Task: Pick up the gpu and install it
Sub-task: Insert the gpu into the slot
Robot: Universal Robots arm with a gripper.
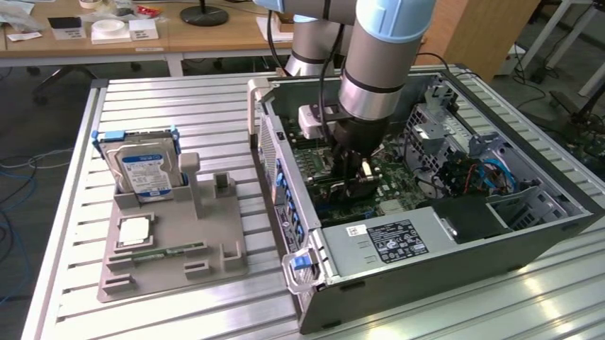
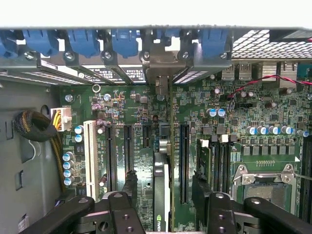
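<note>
The gpu [image 2: 161, 195] stands on edge in a motherboard slot, its dark face seen edge-on and its silver end bracket [image 2: 163, 66] against the case's rear wall. My gripper [image 2: 165, 191] straddles the card. The black fingers [image 2: 130, 187] stand a little apart from it on both sides, so the gripper is open and not clamping the card. In the exterior view the gripper [image 1: 356, 184] reaches straight down into the open computer case [image 1: 426, 244], over the green motherboard [image 1: 402, 205]. The arm hides most of the card there.
Outside the case, a grey holder [image 1: 170, 244] carries a silver hard drive [image 1: 142, 166], a processor chip [image 1: 132, 230] and a memory stick [image 1: 159, 249]. Inside are blue slot latches [image 2: 83, 41], a cable bundle [image 2: 34, 126], empty black slots [image 2: 109, 156] and the processor socket [image 2: 265, 187].
</note>
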